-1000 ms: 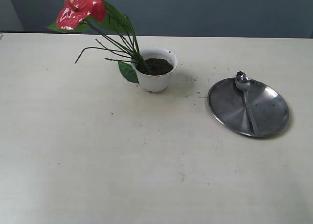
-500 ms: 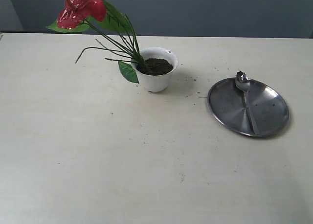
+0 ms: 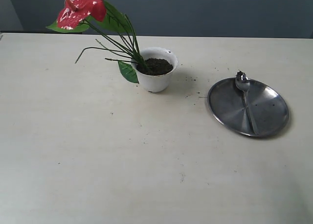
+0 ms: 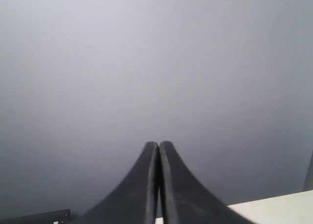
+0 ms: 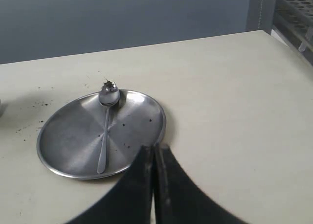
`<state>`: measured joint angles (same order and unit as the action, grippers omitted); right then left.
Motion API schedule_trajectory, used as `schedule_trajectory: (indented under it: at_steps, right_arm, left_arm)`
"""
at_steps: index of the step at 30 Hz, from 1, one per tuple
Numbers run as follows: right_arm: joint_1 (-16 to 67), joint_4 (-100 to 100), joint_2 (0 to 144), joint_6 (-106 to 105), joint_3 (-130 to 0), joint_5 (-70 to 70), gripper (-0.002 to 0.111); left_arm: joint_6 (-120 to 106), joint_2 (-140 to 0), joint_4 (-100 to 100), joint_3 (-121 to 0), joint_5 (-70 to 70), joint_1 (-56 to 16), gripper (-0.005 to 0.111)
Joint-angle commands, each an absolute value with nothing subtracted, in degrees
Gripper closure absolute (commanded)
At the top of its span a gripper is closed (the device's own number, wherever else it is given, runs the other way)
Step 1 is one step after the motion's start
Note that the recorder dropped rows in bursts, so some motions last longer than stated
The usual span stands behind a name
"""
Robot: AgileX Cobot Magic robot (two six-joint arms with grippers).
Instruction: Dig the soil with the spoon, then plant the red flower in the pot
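Leaning left from pot [image 3: 156,81], red flower [image 3: 80,8], spoon [image 3: 247,100] across plate [image 3: 274,114], both jaws closed, empty

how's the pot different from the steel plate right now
The pot is white, deep and upright; the plate is shiny metal and shallow. The pot holds soil and the red flower; the plate carries the spoon, lying flat. Both are round and sit on the table, apart.
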<state>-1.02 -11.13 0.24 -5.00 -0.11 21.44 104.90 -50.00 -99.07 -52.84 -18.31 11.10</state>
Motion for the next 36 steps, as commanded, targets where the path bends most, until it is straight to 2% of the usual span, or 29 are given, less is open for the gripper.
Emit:
schedule_trajectory:
  at_steps: [1,5,21,30,36]
  right_arm:
    - [-1.22,-11.22,0.0,-5.18,0.0,20.85,0.108]
    - [-1.22,-11.22,0.0,-5.18,0.0,20.85,0.108]
    - [-1.22,-11.22,0.0,-5.18,0.0,20.85,0.108]
    - [-1.22,-11.22,0.0,-5.18,0.0,20.85,0.108]
    - [-1.22,-11.22,0.0,-5.18,0.0,20.85,0.108]
  left_arm:
    - [107.18,-45.62,-99.95,-51.13,-22.78,10.63,0.106]
    - [107.18,-43.61,-99.95,-51.13,-27.99,10.63,0.106]
    - [107.28,-34.95,-99.03,-51.13,-34.42,10.63,0.106]
    - [106.06,-33.98,-99.95,-51.13,-43.77,10.63,0.106]
    - [102.79,-33.98,-99.95,-51.13,-43.78,10.63,0.106]
